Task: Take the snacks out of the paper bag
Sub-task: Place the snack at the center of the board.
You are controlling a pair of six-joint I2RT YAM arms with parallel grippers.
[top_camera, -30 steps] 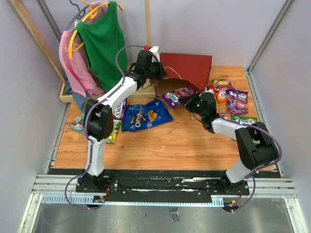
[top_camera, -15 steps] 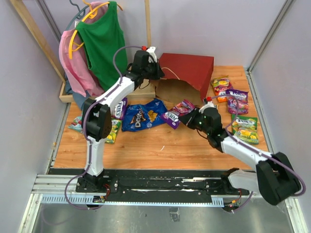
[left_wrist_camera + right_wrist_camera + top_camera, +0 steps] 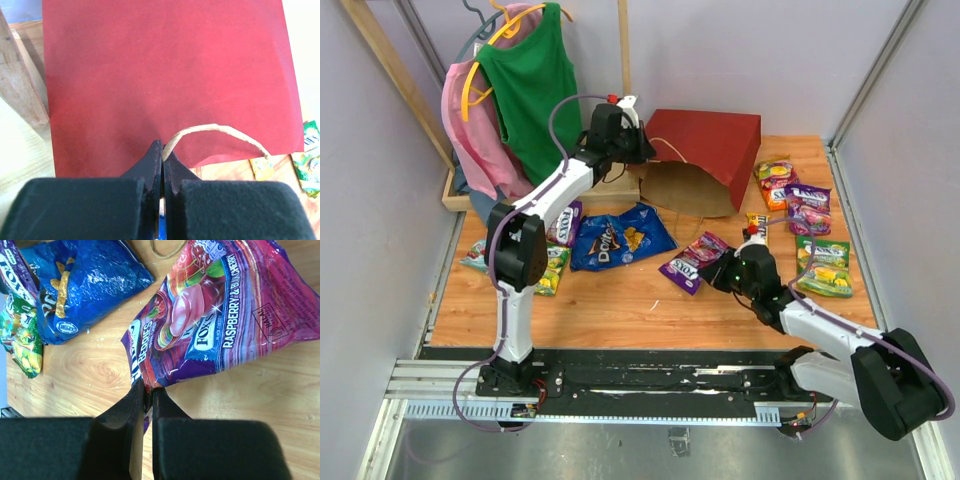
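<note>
Now Clear of the Bag: Purple Candy Packet Drawn Out

The purple candy bag (image 3: 693, 262) was at the mouth of the paper bag (image 3: 712, 140) a second ago. It now lies well out on the open counter (image 3: 620, 310), just beside the blue Doritos bag (image 3: 620, 237) and well apart from the bag's opening. So one more snack is out, and what remains of this step is, I judge, only the letting go.

The packet is glossy and crinkled, purple running to pink, and its print reads raspberry and blackcherry. In the right wrist view it fans out from the corner where it is held. The right claw (image 3: 148, 390) is pressed together on that lower corner, its fingers pinching the film. Whether the packet rests fully on the wood or hangs a little above it I cannot tell from above.

The left claw (image 3: 162, 150) has stayed put at the far side, closed tight on the pale cord handle (image 3: 220, 131). That keeps the red panel raised and the brown inside (image 3: 685, 190) open toward the arms. The mouth looks open and empty, but the view does not reach deep enough to tell whether anything is left inside.

More packets lie around: a cluster on the right (image 3: 790, 190), a yellow bar (image 3: 757, 222) by the opening, and green-yellow ones at the left (image 3: 555, 270).
</note>
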